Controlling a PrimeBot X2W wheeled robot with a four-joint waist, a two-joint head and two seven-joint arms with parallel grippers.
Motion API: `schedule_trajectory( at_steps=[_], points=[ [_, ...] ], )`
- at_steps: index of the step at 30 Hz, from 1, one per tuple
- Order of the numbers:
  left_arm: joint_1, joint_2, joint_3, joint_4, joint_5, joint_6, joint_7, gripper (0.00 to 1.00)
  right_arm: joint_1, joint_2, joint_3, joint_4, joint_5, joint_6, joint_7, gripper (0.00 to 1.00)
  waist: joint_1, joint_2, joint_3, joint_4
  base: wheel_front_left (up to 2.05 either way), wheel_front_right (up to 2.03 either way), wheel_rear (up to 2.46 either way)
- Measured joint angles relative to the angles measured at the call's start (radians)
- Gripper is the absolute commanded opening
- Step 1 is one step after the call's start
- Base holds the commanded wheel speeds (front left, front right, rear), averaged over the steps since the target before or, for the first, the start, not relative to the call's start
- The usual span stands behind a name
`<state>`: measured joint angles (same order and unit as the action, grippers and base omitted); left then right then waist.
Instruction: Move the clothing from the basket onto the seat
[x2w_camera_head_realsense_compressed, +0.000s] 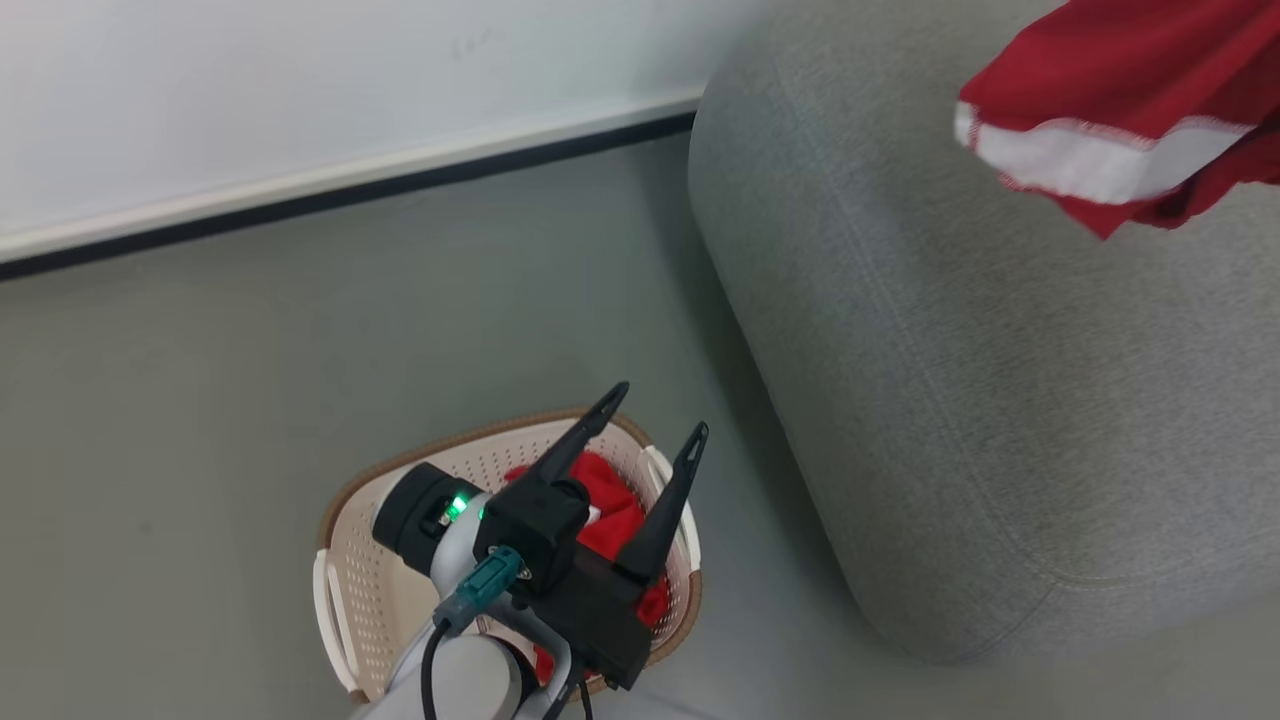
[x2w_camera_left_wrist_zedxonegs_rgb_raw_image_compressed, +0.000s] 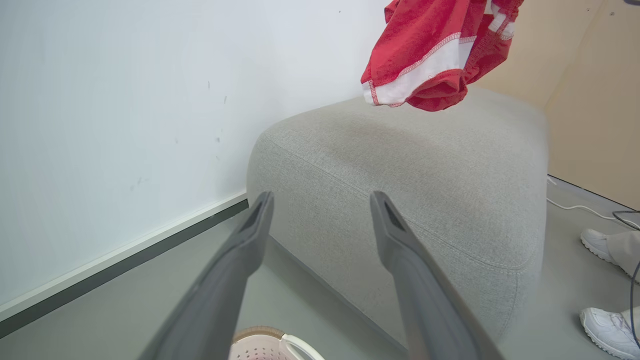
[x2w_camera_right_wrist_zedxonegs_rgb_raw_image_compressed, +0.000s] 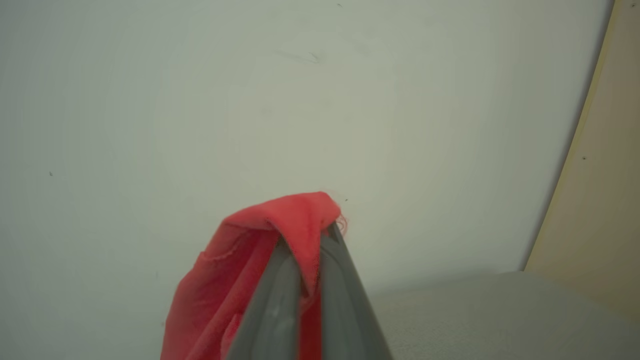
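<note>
Right wrist view: right pincer (x2w_camera_right_wrist_zedxonegs_rgb_raw_image_compressed: 307, 235) clamped on soft red clothing (x2w_camera_right_wrist_zedxonegs_rgb_raw_image_compressed: 280, 215) | head view: left pincer (x2w_camera_head_realsense_compressed: 660, 407) spread, empty | rounded grey woven seat (x2w_camera_head_realsense_compressed: 950, 400)

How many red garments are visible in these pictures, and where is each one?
2. One garment hangs above the seat, pinched in the shut right gripper. A second garment lies in the basket under the open left gripper; more may be hidden beneath it.
</note>
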<state>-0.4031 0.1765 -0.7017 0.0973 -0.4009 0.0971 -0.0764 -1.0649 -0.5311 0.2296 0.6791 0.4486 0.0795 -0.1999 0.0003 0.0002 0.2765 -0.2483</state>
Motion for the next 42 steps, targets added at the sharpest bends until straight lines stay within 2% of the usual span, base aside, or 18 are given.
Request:
schedule_trajectory(
  at_steps=[12,20,27,28,29,30,31,32,33,42],
  points=[
    [-0.057,0.047,0.034,-0.091,0.060,0.010,0.035,1.00,-0.142,-0.004,-0.028,0.116,0.009,-0.027,-0.001,0.00,0.0000,0.0000,0.162,0.041,0.00,0.00,0.00],
    [-0.101,0.057,0.039,-0.118,0.098,0.014,0.063,1.00,-0.160,0.064,-0.014,0.211,0.007,-0.053,-0.017,0.00,-0.0001,0.0000,0.266,0.038,0.00,0.00,0.00],
    [-0.106,0.058,0.033,-0.105,0.108,0.017,0.066,1.00,-0.121,0.116,-0.001,0.311,0.007,-0.051,-0.032,0.00,-0.0001,0.0000,0.321,0.026,0.00,0.00,0.00],
    [-0.106,0.058,0.033,-0.103,0.108,0.017,0.066,1.00,-0.112,0.122,0.002,0.319,0.007,-0.048,-0.035,0.02,-0.0001,0.0000,0.322,0.024,0.00,0.00,0.00],
    [-0.106,0.058,0.033,-0.099,0.108,0.017,0.066,1.00,-0.106,0.128,0.005,0.327,0.007,-0.042,-0.038,0.16,-0.0002,0.0000,0.323,0.021,0.00,0.00,0.00],
    [-0.106,0.058,0.033,-0.096,0.108,0.017,0.066,1.00,-0.101,0.134,0.008,0.333,0.007,-0.038,-0.039,0.40,-0.0002,0.0000,0.322,0.020,0.00,0.00,0.00],
    [-0.106,0.058,0.033,-0.092,0.108,0.017,0.066,1.00,-0.096,0.138,0.012,0.337,0.007,-0.033,-0.040,0.60,-0.0002,0.0000,0.321,0.019,0.00,0.00,0.00],
    [-0.106,0.058,0.033,-0.086,0.108,0.017,0.066,1.00,-0.092,0.141,0.016,0.340,0.004,-0.026,-0.041,0.94,-0.0003,0.0000,0.318,0.018,0.00,0.00,0.00],
    [-0.106,0.057,0.033,-0.082,0.107,0.017,0.064,1.00,-0.089,0.142,0.019,0.344,0.001,-0.021,-0.045,1.00,-0.0003,-0.0001,0.315,0.018,0.00,0.00,0.00],
    [-0.083,0.052,0.046,-0.038,0.087,0.017,0.020,1.00,0.011,0.165,0.054,0.347,-0.024,0.002,-0.050,1.00,-0.0003,-0.0001,0.260,0.013,0.00,0.00,0.00]
  ],
)
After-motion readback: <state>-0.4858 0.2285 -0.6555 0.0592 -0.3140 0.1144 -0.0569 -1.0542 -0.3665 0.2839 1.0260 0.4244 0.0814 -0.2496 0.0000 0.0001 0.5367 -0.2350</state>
